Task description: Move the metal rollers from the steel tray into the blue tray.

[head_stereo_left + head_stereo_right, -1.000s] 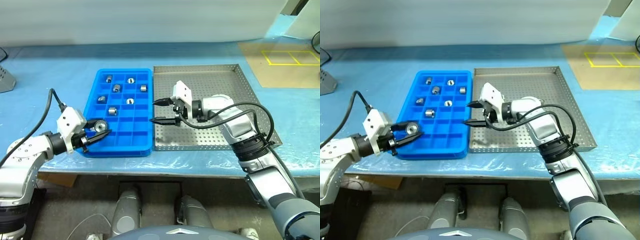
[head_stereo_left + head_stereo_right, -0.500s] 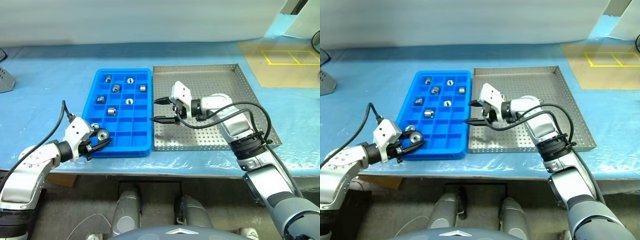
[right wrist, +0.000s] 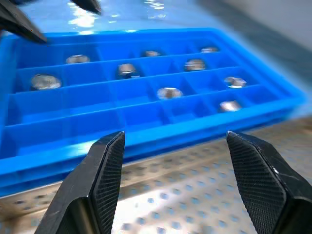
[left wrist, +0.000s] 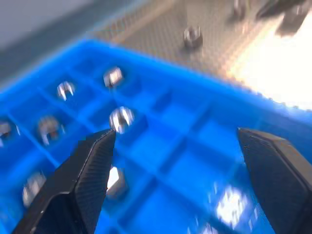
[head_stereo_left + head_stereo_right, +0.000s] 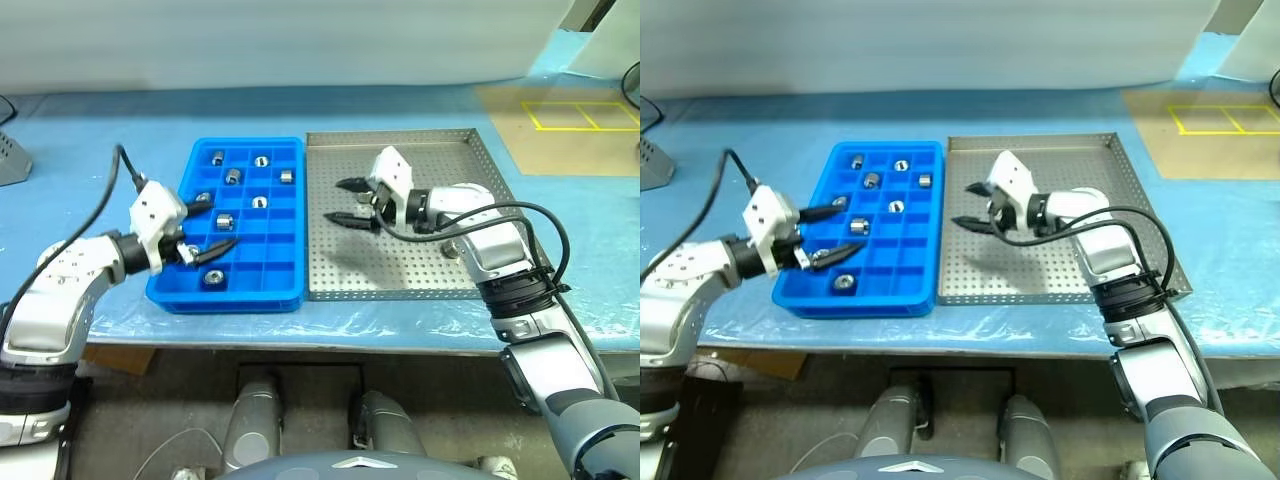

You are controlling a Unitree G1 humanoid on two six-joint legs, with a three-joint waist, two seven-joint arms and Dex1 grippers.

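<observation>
A: Which step is this?
B: A drop-off. The left gripper [image 5: 213, 227] hangs over the blue tray [image 5: 290, 180], jaws wide and empty, above a roller [image 5: 212, 277] in a near compartment.
A: Next?
B: I'd say fetch another: a roller [image 5: 452, 250] lies in the steel tray [image 5: 400, 280] behind the right arm. The right gripper [image 5: 347, 201] hovers there, jaws apart, holding nothing.
A: Changed?
B: A second ago the left held that roller.
</observation>
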